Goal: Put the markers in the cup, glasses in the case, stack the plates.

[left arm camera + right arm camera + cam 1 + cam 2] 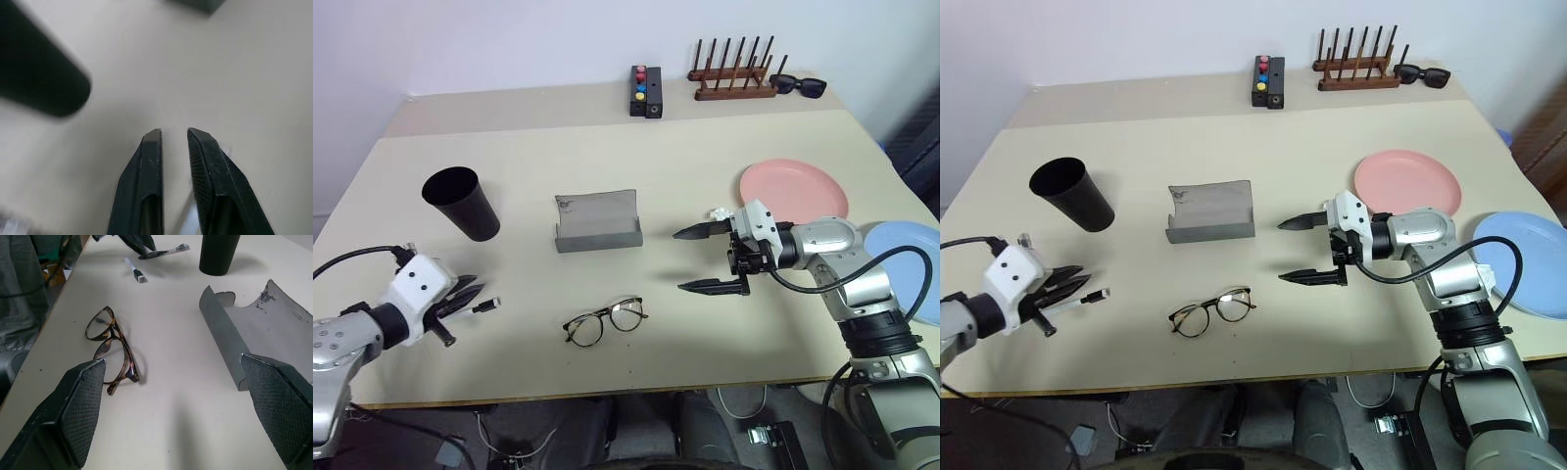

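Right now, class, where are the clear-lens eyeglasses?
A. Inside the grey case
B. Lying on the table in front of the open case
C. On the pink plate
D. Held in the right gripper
B: the eyeglasses lie on the bare table, apart from the open grey case, with the open right gripper beside them.

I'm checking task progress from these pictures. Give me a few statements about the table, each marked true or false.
1. The glasses lie inside the case. False: they lie on the table in front of the open case.
2. The cup stands upright. True.
3. The pink plate is stacked on the blue plate. False: they lie apart.
4. The right gripper is open and holds nothing. True.
5. A marker sits in the left gripper. True.
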Tool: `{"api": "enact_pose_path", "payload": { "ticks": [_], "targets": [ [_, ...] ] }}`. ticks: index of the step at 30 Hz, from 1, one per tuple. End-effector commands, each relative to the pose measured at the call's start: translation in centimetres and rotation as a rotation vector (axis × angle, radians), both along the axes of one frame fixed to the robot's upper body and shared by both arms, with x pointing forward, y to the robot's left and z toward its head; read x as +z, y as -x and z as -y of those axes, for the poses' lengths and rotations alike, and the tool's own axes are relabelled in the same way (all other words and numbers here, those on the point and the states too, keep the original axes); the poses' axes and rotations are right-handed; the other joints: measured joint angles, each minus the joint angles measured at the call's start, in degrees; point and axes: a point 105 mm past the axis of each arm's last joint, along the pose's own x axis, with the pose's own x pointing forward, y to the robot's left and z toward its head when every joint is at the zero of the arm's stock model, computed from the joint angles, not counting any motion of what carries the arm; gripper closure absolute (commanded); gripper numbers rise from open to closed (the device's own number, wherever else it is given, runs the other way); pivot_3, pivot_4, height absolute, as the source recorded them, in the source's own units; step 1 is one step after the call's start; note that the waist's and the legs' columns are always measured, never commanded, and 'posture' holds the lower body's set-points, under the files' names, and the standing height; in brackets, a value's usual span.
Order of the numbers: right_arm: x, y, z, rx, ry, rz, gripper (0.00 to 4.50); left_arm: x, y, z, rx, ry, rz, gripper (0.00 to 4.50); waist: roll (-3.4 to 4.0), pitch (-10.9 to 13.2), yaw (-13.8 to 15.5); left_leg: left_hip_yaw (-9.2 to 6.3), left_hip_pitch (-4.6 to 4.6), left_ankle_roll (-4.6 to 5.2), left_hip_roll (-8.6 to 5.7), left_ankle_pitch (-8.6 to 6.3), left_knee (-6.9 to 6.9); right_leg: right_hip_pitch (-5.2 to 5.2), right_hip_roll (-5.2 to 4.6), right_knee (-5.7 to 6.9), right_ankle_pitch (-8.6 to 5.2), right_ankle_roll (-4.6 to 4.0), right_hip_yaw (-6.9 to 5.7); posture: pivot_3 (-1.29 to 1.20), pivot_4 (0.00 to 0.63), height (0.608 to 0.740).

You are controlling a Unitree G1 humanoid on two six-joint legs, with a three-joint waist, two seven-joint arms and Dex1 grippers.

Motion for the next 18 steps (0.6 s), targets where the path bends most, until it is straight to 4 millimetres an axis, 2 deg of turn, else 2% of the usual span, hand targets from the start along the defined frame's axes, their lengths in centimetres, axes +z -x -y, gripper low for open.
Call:
{"api": "enact_pose_path", "payload": {
  "ticks": [1,4,5,18],
  "targets": [
    [0.7,0.1,-0.4,0.014,-0.017,0.037,0.0,0.5,0.4,-0.5,-0.018,0.001,-0.043,1.98,-0.01,0.0,0.0,0.0,0.0,0.0,0.0,0.0,0.0,0.0,0.0,0.0,0.0,0.0,0.0,0.0,0.15,0.74],
    [0.2,0.1,-0.1,0.01,-0.017,0.032,0.0,0.2,1.0,-0.9,-0.057,-0.029,-0.101,0.37,-0.02,0.0,-0.1,-0.01,0.0,-0.05,0.01,0.03,0.0,-0.01,0.0,0.0,0.0,0.0,0.0,0.0,0.15,0.74],
    [0.1,0.1,0.0,0.009,-0.018,0.031,0.0,0.1,1.1,-1.0,-0.067,-0.035,-0.114,0.06,-0.02,0.0,-0.1,-0.01,0.0,-0.06,0.01,0.03,-0.01,-0.01,0.01,0.01,0.0,0.0,0.0,0.0,0.15,0.74],
    [-0.1,0.3,0.0,0.003,-0.022,0.037,0.0,-1.0,1.7,-2.4,-0.157,-0.107,-0.247,0.06,-0.02,0.0,-0.1,0.0,0.0,-0.03,0.01,0.02,-0.03,-0.02,0.0,0.0,0.0,0.0,0.0,0.0,0.15,0.74]
  ]
}}
